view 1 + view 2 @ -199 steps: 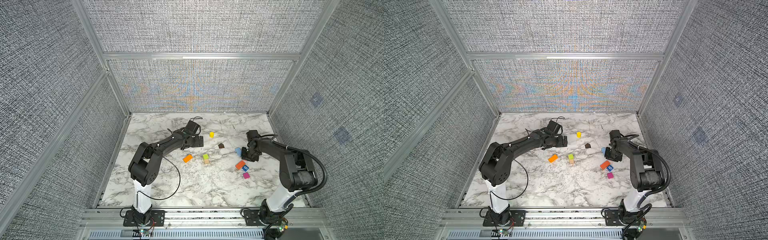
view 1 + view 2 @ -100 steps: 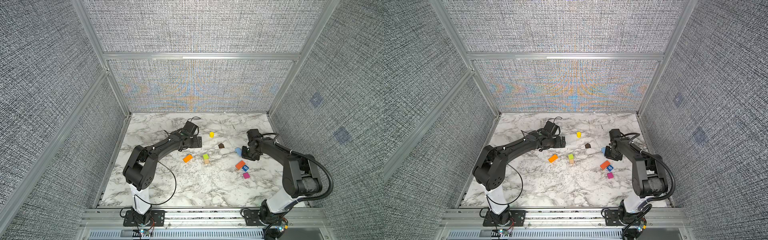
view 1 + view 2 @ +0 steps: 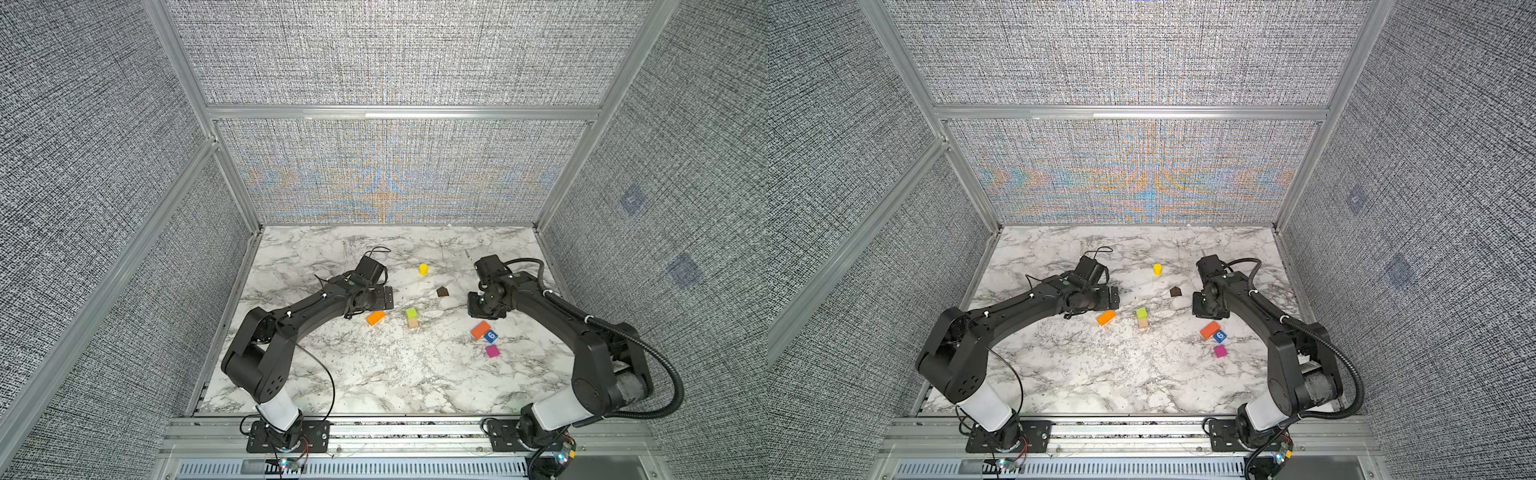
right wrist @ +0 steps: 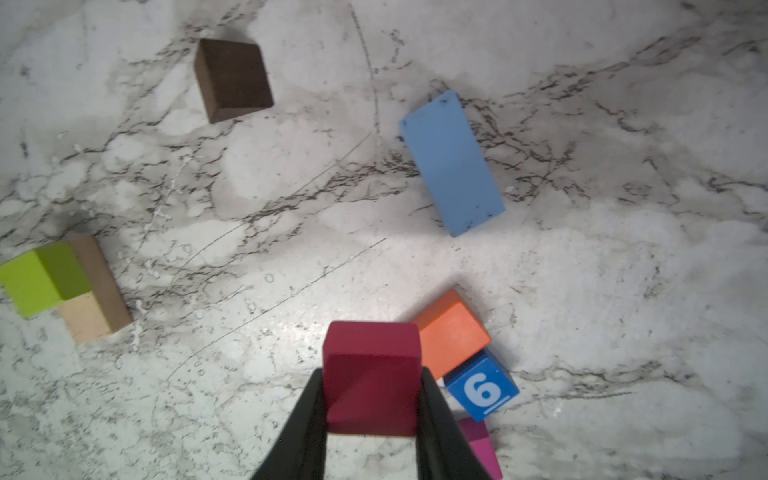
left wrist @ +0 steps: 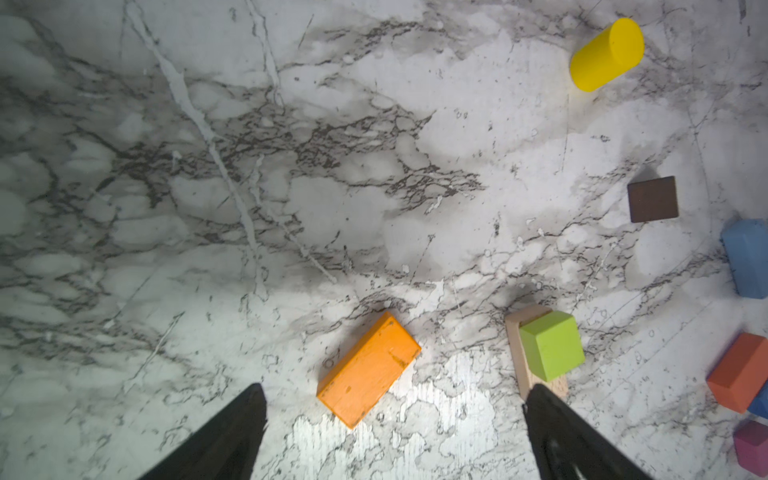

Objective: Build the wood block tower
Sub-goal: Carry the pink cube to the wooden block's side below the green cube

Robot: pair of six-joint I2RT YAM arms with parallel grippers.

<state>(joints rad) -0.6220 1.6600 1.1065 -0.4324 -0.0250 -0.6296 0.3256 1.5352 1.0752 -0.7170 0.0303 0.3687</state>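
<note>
My right gripper [image 4: 372, 374] [image 3: 482, 307] is shut on a dark pink cube [image 4: 372, 365], held above the marble near an orange-red brick [image 4: 451, 332], a blue cube marked 6 [image 4: 482, 390] and a magenta cube [image 3: 493, 351]. My left gripper [image 5: 395, 390] [image 3: 376, 297] hangs open just above an orange brick [image 5: 368, 370] [image 3: 375, 318], with nothing between its fingers. The tower is a green cube [image 3: 411, 313] [image 5: 550, 345] on a flat tan brick [image 3: 412, 323]. A light blue brick [image 4: 453, 166] lies under the right gripper, hidden in both top views.
A yellow cylinder [image 3: 423, 269] stands toward the back and a dark brown block [image 3: 442, 292] lies between it and the right gripper. Grey fabric walls with aluminium posts enclose the marble table [image 3: 374, 374] on three sides.
The left gripper has come forward toward the orange brick. The right gripper, still holding the pink cube, has shifted slightly left and now covers the light blue brick.
</note>
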